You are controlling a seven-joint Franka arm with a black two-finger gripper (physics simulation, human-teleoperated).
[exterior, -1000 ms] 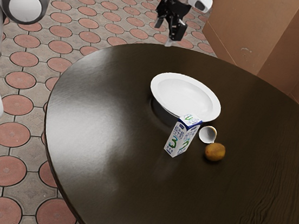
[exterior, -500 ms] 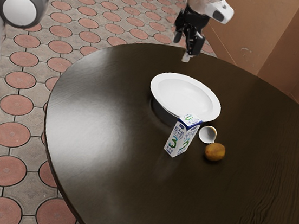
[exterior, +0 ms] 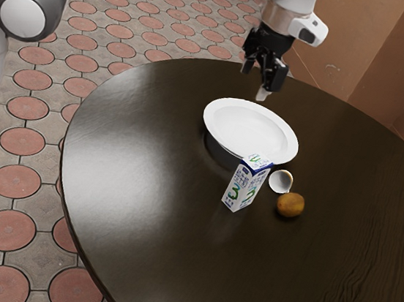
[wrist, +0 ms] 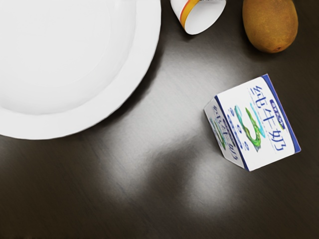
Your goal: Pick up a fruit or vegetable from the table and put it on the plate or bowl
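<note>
One dark, round-edged wooden table (exterior: pixel 146 188) (wrist: pixel 124 199) carries four things, one of each. The robot's black hand (exterior: pixel 255 82) hangs over the far edge of the table, just beyond the plate and well apart from the fruit. Its two fingers stand apart with nothing between them.

The largest thing is a deep white plate (exterior: pixel 217 116) (wrist: pixel 144 55), with nothing in it. Touching or just beside its near rim, on the side toward the exterior view's right, one milk carton (exterior: pixel 246 183) (wrist: pixel 254 129) stands upright. The carton is white with blue edges. A big green "3" shows on its side, and in the wrist view blue Chinese characters read 纯牛奶. The smaller print beside them is too fine to make out.

The one fruit, a brown kiwi (exterior: pixel 290 204) (wrist: pixel 269 24), lies on the bare table just beside the carton toward the exterior view's right, apart from the plate. It rests on its side, and its long axis seems to run across the exterior view from left to right, so it lies broadside to the cup.

Smallest is one white cup (exterior: pixel 281 180) (wrist: pixel 198 14) with an orange band near its rim. It is tipped on its side between the plate's rim and the kiwi, close to the carton.
</note>
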